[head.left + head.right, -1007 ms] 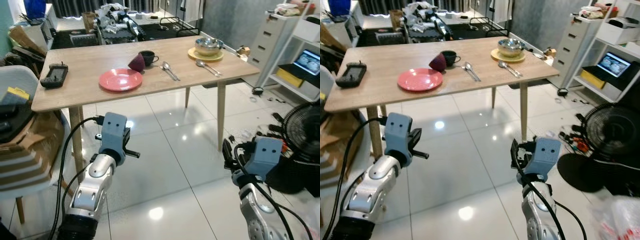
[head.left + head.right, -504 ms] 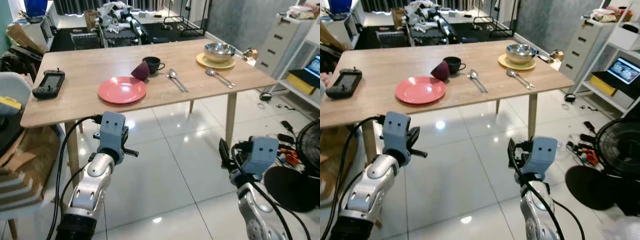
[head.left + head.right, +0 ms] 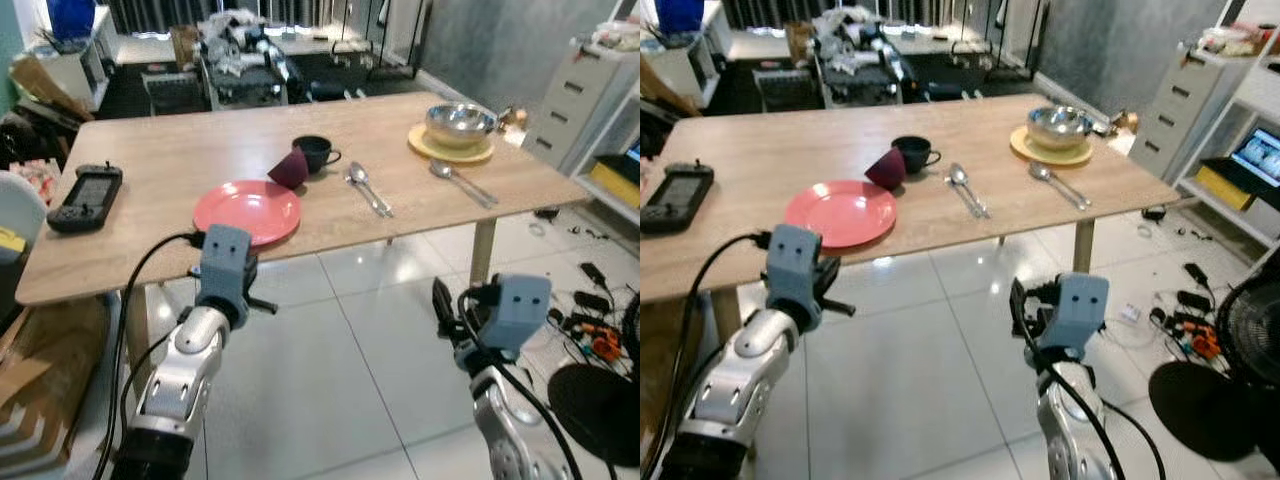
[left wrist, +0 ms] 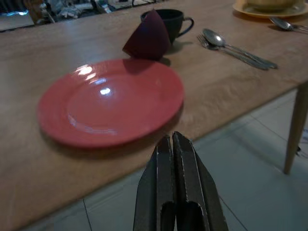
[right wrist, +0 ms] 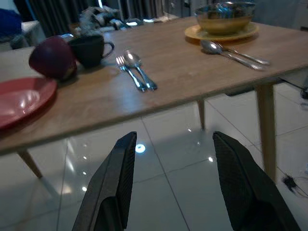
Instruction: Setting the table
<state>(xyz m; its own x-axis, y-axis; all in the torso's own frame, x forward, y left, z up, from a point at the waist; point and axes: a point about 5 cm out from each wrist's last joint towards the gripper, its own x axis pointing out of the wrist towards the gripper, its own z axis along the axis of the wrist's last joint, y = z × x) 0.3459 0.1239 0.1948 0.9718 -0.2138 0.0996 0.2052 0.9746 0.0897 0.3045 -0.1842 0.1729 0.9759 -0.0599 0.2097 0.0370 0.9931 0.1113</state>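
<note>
Two place settings lie on the wooden desk (image 3: pixel 180 150) ahead of us, and we judge we are on approach, nothing yet in hand. Near the front edge sits a red plate (image 3: pixel 247 211), bare, with a dark red bowl (image 3: pixel 289 168) tipped on its side just behind it, touching or nearly touching a black mug (image 3: pixel 316 152). The bowl looks out of place for a set table; we guess it wants righting and moving onto the plate. Beside the mug lie a fork and spoon (image 3: pixel 366 187), side by side, handles toward us. Farther right, a steel bowl (image 3: pixel 459 124) sits on a yellow plate (image 3: pixel 450 150) with a second spoon (image 3: pixel 460 181) just next to it, which reads as the finished pattern to copy. A black handheld device (image 3: pixel 84 196) rests at the desk's left end, well apart from the tableware. Our left gripper (image 4: pixel 174 154) hangs a little above desk height, just short of the edge and aimed at the red plate, jaws pressed together and holding nothing. Our right gripper (image 5: pixel 171 168) is likewise around desk height, in front of the desk over the tiled floor (image 3: pixel 370 350), jaws spread wide and empty, pointed toward the fork and spoon. Both arms are held forward at the ready, presumably so either can lift once we stand closer. Risk as we see it: the tipped bowl may roll toward the mug when touched.
</note>
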